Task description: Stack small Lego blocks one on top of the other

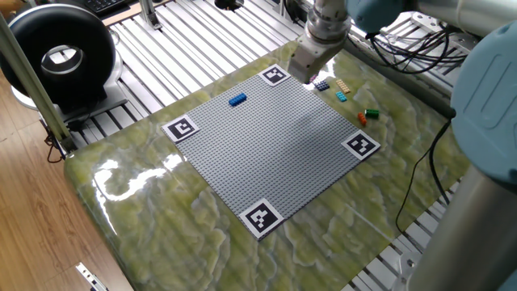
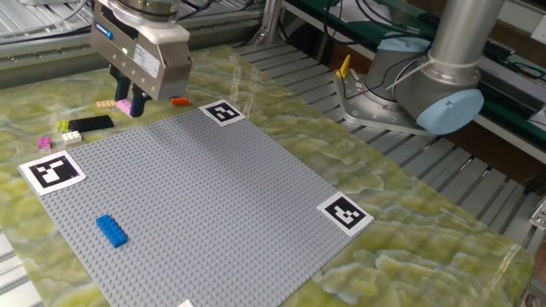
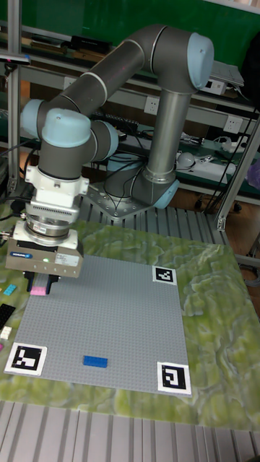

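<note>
The gripper [image 2: 130, 96] hangs over the far left edge of the grey baseplate [image 2: 196, 213], its two dark fingers [image 2: 138, 92] clenched on the pink brick [image 2: 124, 106], which shows between the fingertips and sits clear of the surface. In the tall fixed view the same pink brick [image 3: 38, 288] peeks out under the gripper [image 3: 42, 283], just at the baseplate's [image 3: 108, 325] left border. The blue brick [image 2: 111, 230] lies flat on the baseplate, well apart from the gripper, toward the near left marker square [image 2: 51, 170]; in the tall fixed view the blue brick [image 3: 94, 361] rests near the bottom edge, and in one fixed view it [image 1: 237, 99] lies near the far side of the plate. Loose bricks lie on the desk [image 2: 256, 94] beyond the plate: an orange one [image 2: 179, 101], a black one [image 2: 90, 123], and a few small pieces whose colours are hard to tell.
</note>
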`<action>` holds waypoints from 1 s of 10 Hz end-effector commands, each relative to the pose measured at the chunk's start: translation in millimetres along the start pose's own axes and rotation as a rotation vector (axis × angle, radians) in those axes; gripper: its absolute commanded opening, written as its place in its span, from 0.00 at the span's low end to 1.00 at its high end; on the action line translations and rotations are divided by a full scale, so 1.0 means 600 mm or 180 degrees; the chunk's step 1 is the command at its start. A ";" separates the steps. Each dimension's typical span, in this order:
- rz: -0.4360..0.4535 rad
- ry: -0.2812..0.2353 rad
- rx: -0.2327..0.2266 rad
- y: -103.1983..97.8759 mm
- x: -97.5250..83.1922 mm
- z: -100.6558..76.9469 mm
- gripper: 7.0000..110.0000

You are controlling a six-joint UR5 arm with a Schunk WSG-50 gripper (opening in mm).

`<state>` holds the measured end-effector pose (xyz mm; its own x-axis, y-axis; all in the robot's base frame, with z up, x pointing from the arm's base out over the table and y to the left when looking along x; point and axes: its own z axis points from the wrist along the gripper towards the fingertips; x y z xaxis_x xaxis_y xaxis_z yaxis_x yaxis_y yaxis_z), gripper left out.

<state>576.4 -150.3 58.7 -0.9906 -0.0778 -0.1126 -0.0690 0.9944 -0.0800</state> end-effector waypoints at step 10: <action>0.0400 0.0181 -0.0077 0.193 -0.179 -0.023 0.00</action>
<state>640.5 -33.5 73.0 -0.9960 0.0688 -0.0579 0.0718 0.9960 -0.0526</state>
